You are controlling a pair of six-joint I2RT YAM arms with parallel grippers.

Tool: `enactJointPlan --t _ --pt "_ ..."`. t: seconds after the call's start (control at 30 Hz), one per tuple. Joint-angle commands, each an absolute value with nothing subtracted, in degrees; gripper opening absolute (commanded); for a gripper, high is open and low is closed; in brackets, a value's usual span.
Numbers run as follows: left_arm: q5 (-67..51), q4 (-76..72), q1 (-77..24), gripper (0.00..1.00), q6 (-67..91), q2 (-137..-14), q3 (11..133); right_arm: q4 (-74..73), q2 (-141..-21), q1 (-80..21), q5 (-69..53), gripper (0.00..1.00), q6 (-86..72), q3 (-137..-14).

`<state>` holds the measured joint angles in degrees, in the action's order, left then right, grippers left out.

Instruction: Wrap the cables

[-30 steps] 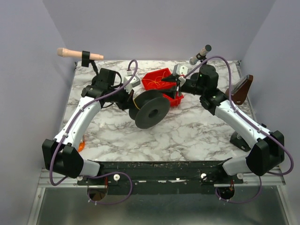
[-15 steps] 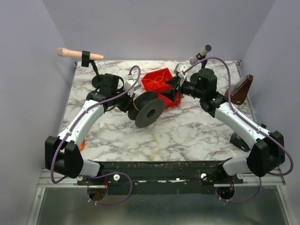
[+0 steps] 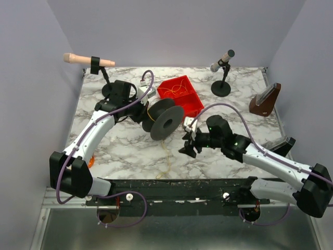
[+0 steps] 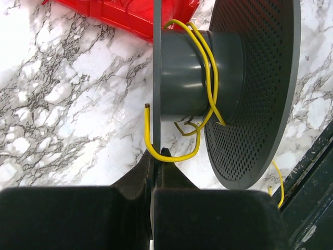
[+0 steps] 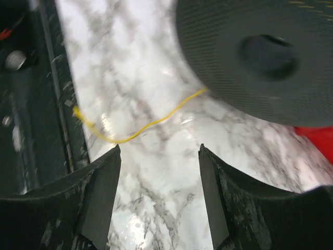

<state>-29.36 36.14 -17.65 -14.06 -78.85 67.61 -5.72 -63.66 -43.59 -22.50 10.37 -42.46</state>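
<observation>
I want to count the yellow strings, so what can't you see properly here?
- Top view: thin yellow cable on the marble table, too faint to trace.
- Top view: yellow cables in the red plastic bin, too small to count.
- Right wrist view: blurred; dark grey plastic spool hides the cable's upper end.

- marble table (image 3: pixel 229 117), white with grey veins
- yellow cable (image 3: pixel 166 159) lies loose on it, just left of right gripper (image 3: pixel 188 144), running to the near edge
- red bin (image 3: pixel 194 108) just right of left gripper (image 3: pixel 145 112), beyond right gripper
- black spool (image 3: pixel 167 123) at left gripper; cannot tell if its rim touches the table
- grey mic stand (image 3: pixel 220 88) well beyond right gripper
- tan mic stand (image 3: pixel 86 59) behind left gripper
- brown wedge (image 3: pixel 264 100) far right of right gripper
</observation>
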Motion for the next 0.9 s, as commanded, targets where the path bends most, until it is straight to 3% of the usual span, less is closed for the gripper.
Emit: enactJointPlan --t 0.0,0.1,0.3,0.6,0.87 --pt "-33.2 33.0 -17.0 0.0 -12.9 -78.2 68.8 -12.5 -62.7 -48.8 -39.4 0.7 31.3 -42.4" --pt "-34.0 33.0 -16.9 0.0 -13.2 -78.0 68.4 -17.3 -68.2 -50.4 -44.7 0.69 41.3 -46.7" --pt "-34.7 33.8 -16.9 0.0 -13.9 -78.3 68.6 -29.8 -85.4 -54.5 -39.7 0.65 52.4 -57.9" --pt "-35.2 33.0 -16.4 0.0 -12.5 -79.8 70.1 -27.2 -93.1 -58.4 -34.5 0.72 59.0 -60.4" --pt "-35.9 32.5 -16.3 0.0 -12.6 -81.1 70.8 -37.9 -101.5 -63.4 -26.5 0.73 62.3 -70.5"
